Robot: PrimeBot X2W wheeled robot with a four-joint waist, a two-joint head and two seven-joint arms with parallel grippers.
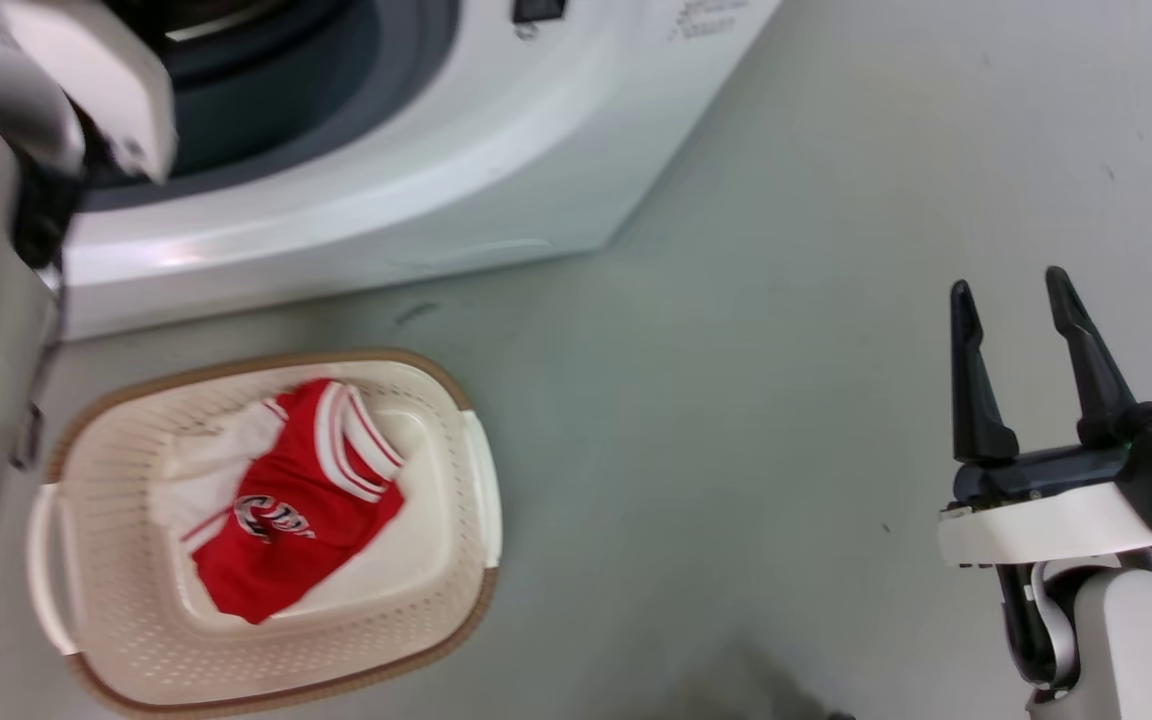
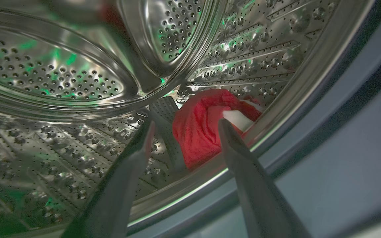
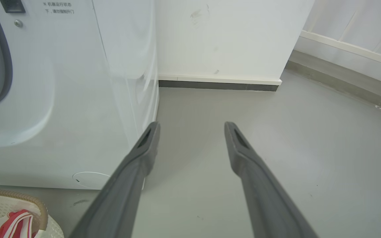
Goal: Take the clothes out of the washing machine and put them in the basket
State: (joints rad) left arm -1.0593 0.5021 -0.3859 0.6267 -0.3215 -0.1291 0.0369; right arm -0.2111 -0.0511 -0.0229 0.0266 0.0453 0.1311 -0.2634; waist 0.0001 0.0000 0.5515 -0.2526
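Red jersey (image 2: 200, 132): bunched by the steel drum (image 2: 61, 76)'s front lip; soft, light, limp, I judge.
Hold: I'd pinch the thick red fold.
Left hand (image 2: 187, 124): spread apart, just short of it.
Right hand (image 1: 1008, 283): apart, empty.
Basket (image 1: 476, 600): holds another jersey (image 1: 296, 510).

Laundry corner, home-like room: large white front-loading washing machine (image 1: 386, 170), shiny perforated steel drum (image 2: 61, 72), on smooth grey floor (image 1: 736, 400) by plain white wall (image 3: 227, 39). Low cream perforated plastic laundry basket (image 1: 136, 620) at machine's front holds red jersey garment (image 1: 296, 500).
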